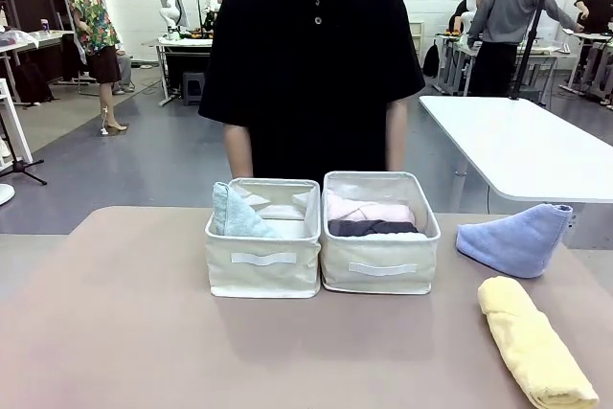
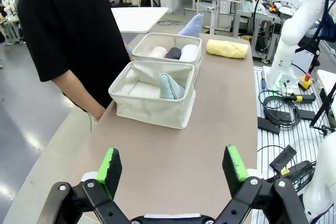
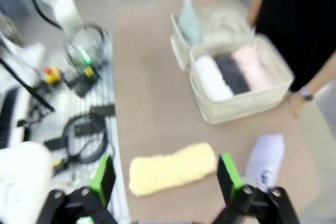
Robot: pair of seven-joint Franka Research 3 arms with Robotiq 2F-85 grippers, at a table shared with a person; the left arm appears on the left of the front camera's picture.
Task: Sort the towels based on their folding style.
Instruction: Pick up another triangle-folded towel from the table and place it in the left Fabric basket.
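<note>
Left gripper (image 2: 172,162) hangs over the bare table (image 1: 124,332), jaws spread wide, nothing in them. On to the left bin (image 1: 263,259), soft cream fabric with a sewn handle strip: one pale green-grey towel (image 1: 233,217) stands inside, folded to a point. The right bin (image 1: 381,270) next door holds three fluffy rolls side by side: pink (image 1: 369,210), dark grey (image 1: 374,228), white (image 3: 211,77). So four of six look sorted. Two lie out on the table to the right: the light blue towel (image 1: 514,239), a slumped terry cone, likely bound for the left bin, and the yellow roll (image 1: 532,344), a plump cylinder, for the right bin. Right gripper (image 3: 166,176) hovers above that yellow roll, jaws wide, empty.
</note>
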